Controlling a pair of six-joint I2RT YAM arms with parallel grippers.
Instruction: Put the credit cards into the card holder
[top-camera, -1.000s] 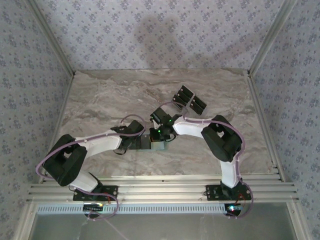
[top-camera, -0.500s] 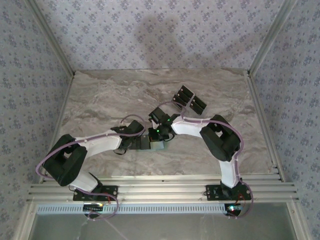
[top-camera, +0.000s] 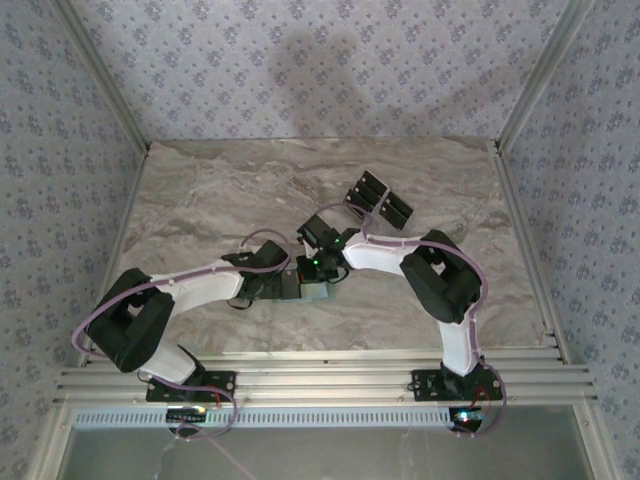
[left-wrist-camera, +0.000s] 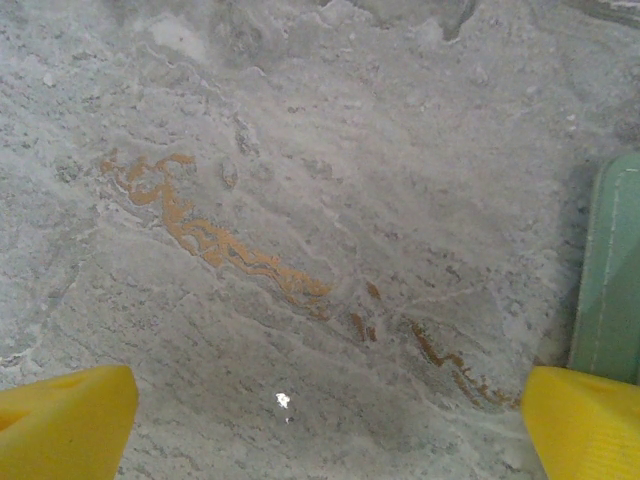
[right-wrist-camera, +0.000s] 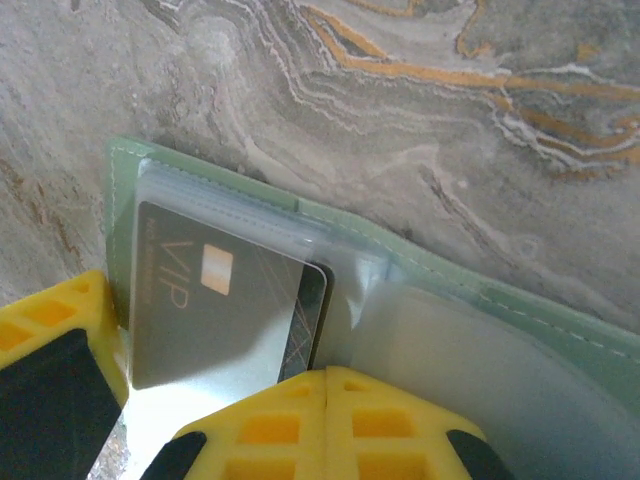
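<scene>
Card holder (right-wrist-camera: 118, 230) holds one credit card (right-wrist-camera: 215, 305); loose cards (top-camera: 380, 200) lie apart.

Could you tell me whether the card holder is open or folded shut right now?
Open: the card holder lies spread, its clear inner sleeves facing up, a card showing at one.

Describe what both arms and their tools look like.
Left arm and right arm: white shells between bulky black joints, a lilac cable looping along each, small green lights near the right wrist. Left tool and right tool: blocky yellow fingers; the right one's also show black parts.
</scene>
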